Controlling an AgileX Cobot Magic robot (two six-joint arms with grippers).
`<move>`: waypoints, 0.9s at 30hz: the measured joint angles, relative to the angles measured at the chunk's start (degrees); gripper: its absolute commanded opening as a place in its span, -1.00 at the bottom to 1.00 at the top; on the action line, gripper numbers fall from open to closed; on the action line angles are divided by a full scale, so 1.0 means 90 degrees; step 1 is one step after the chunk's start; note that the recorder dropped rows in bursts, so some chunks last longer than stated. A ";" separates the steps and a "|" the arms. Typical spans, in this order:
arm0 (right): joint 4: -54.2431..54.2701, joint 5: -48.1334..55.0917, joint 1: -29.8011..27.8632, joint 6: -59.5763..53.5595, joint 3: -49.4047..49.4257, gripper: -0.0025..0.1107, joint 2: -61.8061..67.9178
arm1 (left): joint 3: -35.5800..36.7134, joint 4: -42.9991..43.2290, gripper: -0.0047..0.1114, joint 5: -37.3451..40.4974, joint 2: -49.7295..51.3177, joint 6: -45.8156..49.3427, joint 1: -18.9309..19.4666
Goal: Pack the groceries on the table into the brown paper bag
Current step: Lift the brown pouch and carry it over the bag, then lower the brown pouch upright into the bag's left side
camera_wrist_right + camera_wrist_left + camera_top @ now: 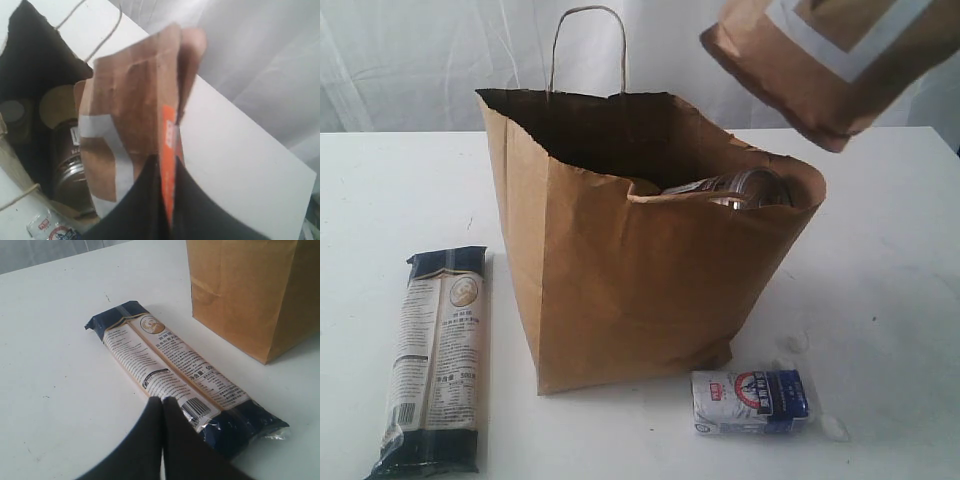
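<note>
The brown paper bag (630, 270) stands open in the middle of the table (890, 260), with a silver can (740, 188) showing inside. The brown windowed pouch (830, 60) hangs in the air above the bag's right rim; my right gripper (166, 160) is shut on its orange-labelled edge (169, 150), to the right of the bag's mouth (35, 75). The long dark-blue noodle packet (435, 355) lies left of the bag. My left gripper (162, 401) is shut and empty, hovering over one end of the noodle packet (175, 370). A small white-blue packet (752, 400) lies in front of the bag.
Inside the bag (30, 65) I see a gold-lidded jar (57, 102), a can (70, 170) and another round lid (12, 111). The bag's twisted handle (588, 45) sticks up at the back. White curtain lies behind the table.
</note>
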 measured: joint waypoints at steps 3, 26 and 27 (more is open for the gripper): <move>-0.0070 0.0000 0.0333 0.0000 -0.0324 -0.96 0.0278 | 0.0000 0.0000 -0.92 0.0000 0.0000 0.0000 0.0000; -0.0470 -0.0541 0.1638 -0.0006 -0.1132 -0.96 0.2190 | 0.0000 0.0000 -0.92 0.0000 0.0000 0.0000 0.0000; -0.0484 -0.0553 0.1638 -0.0006 -0.1132 -0.96 0.2246 | 0.0000 0.0000 -0.92 0.0000 0.0000 0.0000 0.0000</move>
